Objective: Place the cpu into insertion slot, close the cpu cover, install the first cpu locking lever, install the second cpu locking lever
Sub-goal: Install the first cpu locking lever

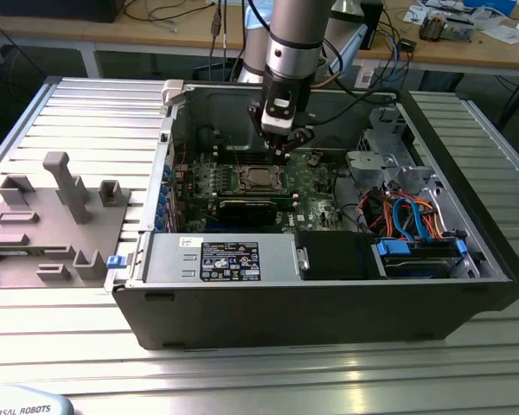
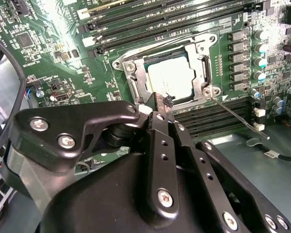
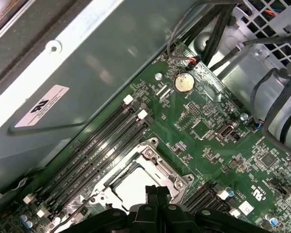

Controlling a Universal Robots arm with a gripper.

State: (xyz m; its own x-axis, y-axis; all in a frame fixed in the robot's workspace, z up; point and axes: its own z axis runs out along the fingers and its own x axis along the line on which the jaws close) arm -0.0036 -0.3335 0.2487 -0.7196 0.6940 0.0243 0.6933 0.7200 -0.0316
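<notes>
A ribbed metal table (image 1: 86, 346) fills the foreground under even indoor light. Behind it, wooden workbenches (image 1: 69, 30) carry tangled cables (image 1: 169, 13) and loose papers (image 1: 510, 33).

Bright even light, white glare on the cpu (image 2: 170, 80)

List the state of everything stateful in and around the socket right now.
cpu: seated flat, top showing through the cover window.
cpu cover: down over the cpu.
locking lever: swung out over the memory slots, looks unlatched.
memory slots: one filled, the others empty.
gripper: shut, holding nothing, by the cover's edge.
computer case: side panel off.
</notes>
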